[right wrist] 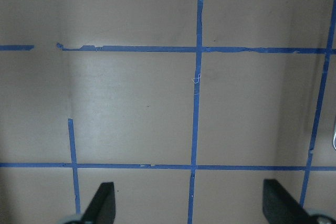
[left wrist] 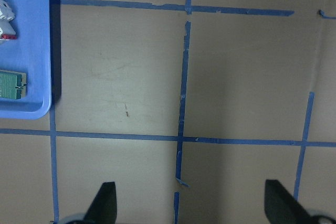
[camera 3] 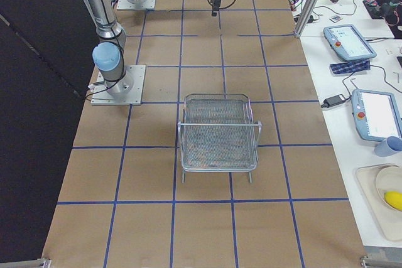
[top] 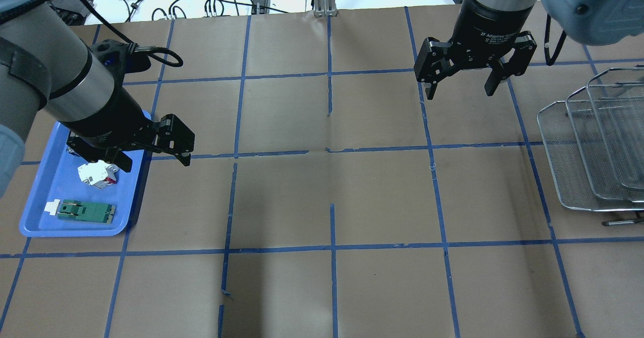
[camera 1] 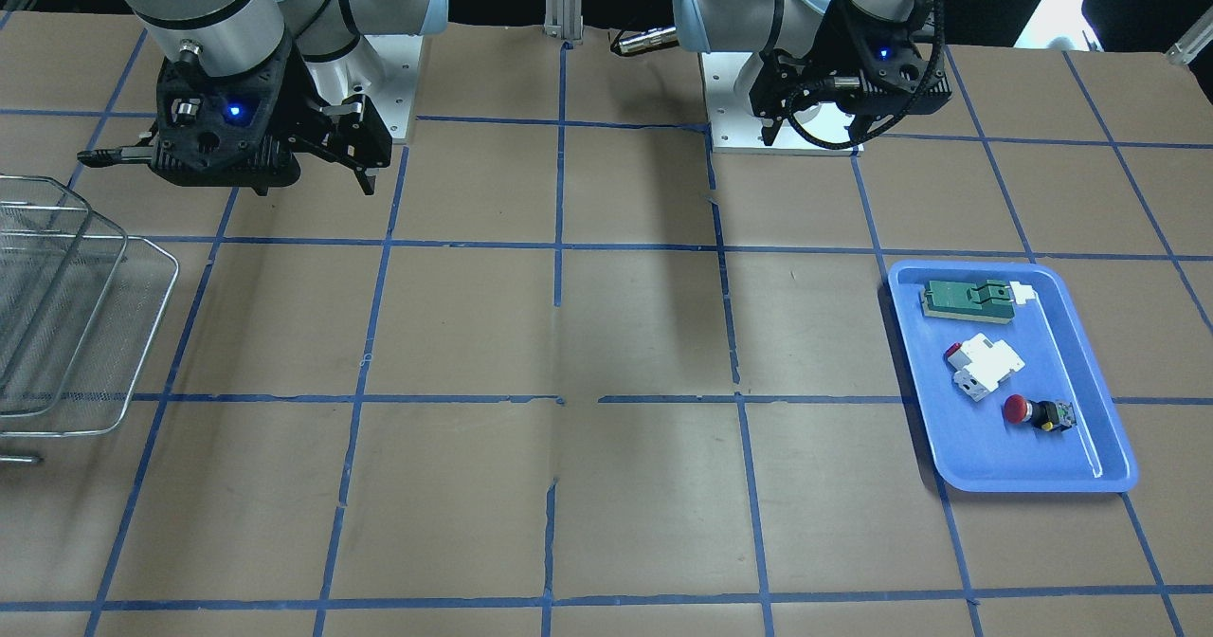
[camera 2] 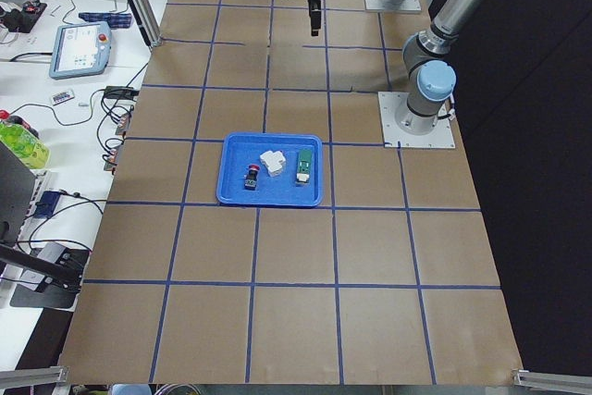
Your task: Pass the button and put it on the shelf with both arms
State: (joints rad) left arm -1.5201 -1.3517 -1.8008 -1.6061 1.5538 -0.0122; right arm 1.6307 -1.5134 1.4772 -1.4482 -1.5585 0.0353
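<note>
1. The button (camera 1: 1037,413) lies on its side in a blue tray (camera 1: 1033,482) near the left edge of the surface (camera 1: 606,334), at the tray's end farthest from the robot.
2. A white block (camera 1: 986,366) sits in the middle of the tray, and a green part (camera 1: 967,299) at the end nearest the robot.
3. The left tool (top: 153,162) hangs above the surface near the tray, spread wide and holding nothing.
4. The right tool (top: 460,92) hangs apart from the shelf (top: 593,142), also wide and empty.
5. The shelf stands by the right edge.
</note>
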